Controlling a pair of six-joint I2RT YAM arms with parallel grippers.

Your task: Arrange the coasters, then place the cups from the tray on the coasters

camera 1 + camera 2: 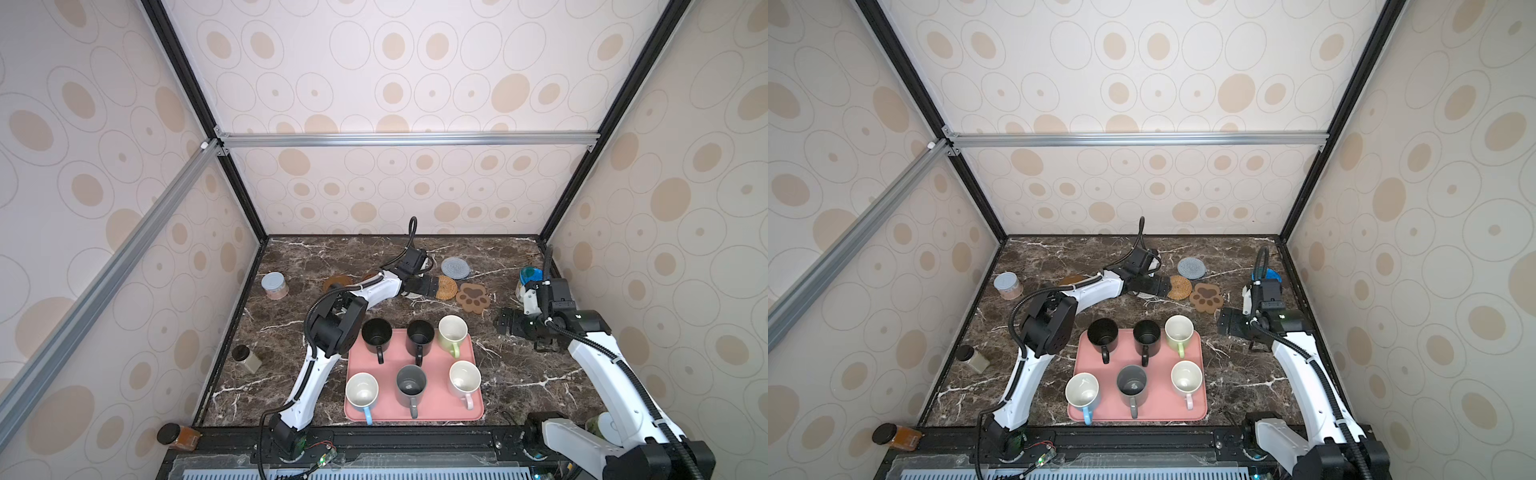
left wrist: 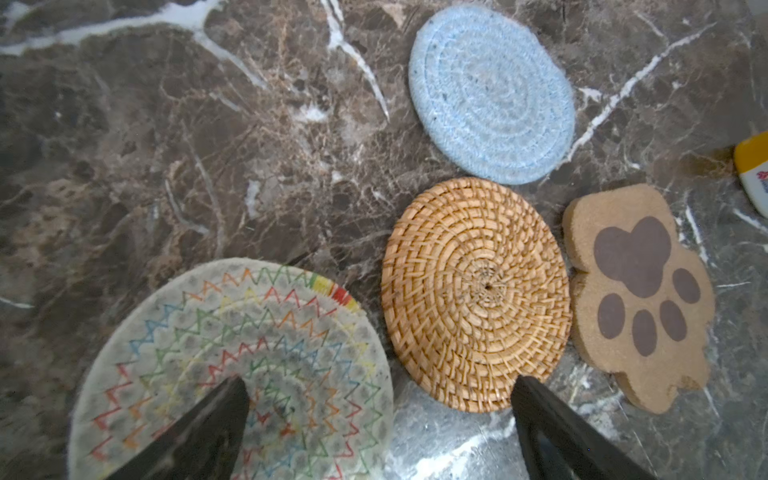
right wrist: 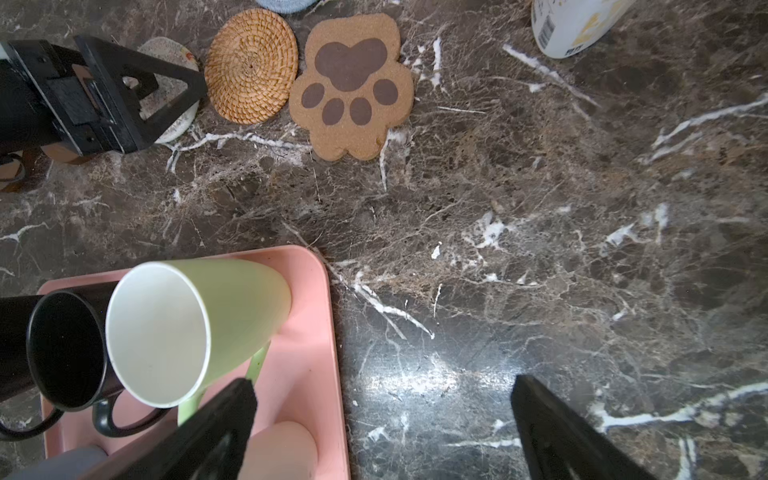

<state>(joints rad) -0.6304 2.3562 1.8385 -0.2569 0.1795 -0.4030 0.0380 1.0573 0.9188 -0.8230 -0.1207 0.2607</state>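
Note:
Six cups stand on the pink tray: two black, a light green one, a grey one and two white ones. Behind it lie the coasters: grey-blue woven, tan rattan, paw-shaped and a brown wooden disc. My left gripper hangs open over the edge of the cream woven coaster, beside the rattan one. Right of the tray, my right gripper is open above bare marble, near the green cup.
A grey-lidded jar and a black-lidded jar stand along the left wall. A blue-lidded container stands at the back right behind my right arm. An amber jar sits outside the front left corner.

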